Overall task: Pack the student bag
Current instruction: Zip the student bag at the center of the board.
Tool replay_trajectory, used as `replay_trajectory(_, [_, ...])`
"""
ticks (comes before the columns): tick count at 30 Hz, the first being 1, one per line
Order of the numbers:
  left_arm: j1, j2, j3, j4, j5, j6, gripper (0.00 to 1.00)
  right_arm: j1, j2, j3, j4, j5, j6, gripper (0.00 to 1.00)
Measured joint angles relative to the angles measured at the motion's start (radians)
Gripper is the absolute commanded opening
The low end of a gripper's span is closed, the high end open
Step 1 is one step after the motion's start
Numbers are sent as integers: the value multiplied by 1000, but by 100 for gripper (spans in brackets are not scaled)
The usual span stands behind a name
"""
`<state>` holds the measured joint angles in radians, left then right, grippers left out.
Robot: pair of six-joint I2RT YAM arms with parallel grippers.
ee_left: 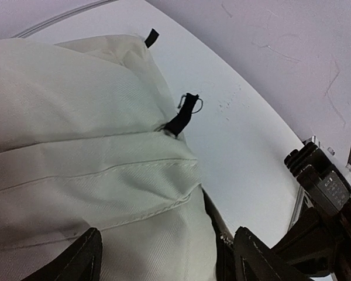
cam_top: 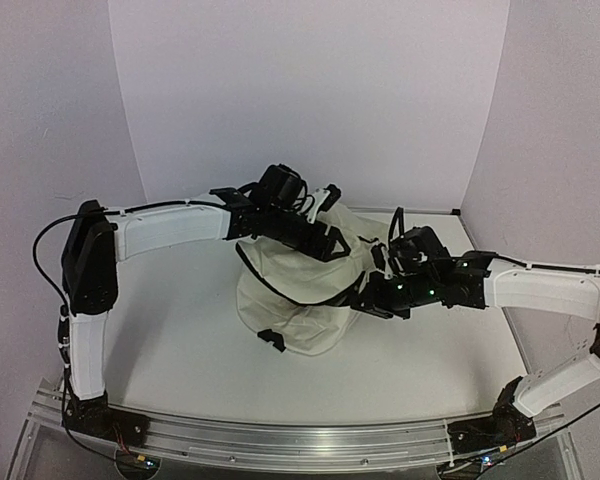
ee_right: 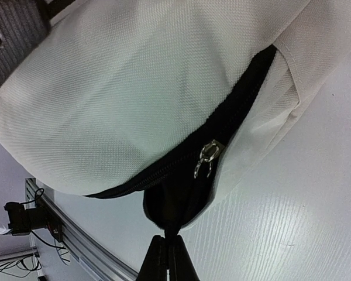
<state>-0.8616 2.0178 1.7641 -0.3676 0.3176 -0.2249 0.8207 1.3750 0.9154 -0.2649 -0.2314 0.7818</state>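
Right wrist: right hand [ee_right: 167, 243] pinches student bag [ee_right: 134, 88] just above.

Left arm [cam_top: 170, 225] and right arm [cam_top: 550, 290] both reached inward, forearms near level. Left hand [ee_left: 164, 260]: fingers spread wide. Right hand [ee_right: 165, 260]: fingers pinched together on black tab [ee_right: 172, 202].
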Motion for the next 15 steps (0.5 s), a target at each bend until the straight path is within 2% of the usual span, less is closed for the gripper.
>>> replay_trajectory(7, [-2, 146, 95, 97, 152, -26, 77, 37, -11, -2, 0, -22, -15, 0])
replay_trajectory(15, [18, 180, 101, 171, 220, -90, 77, 132, -11, -2, 23, -17, -15, 0])
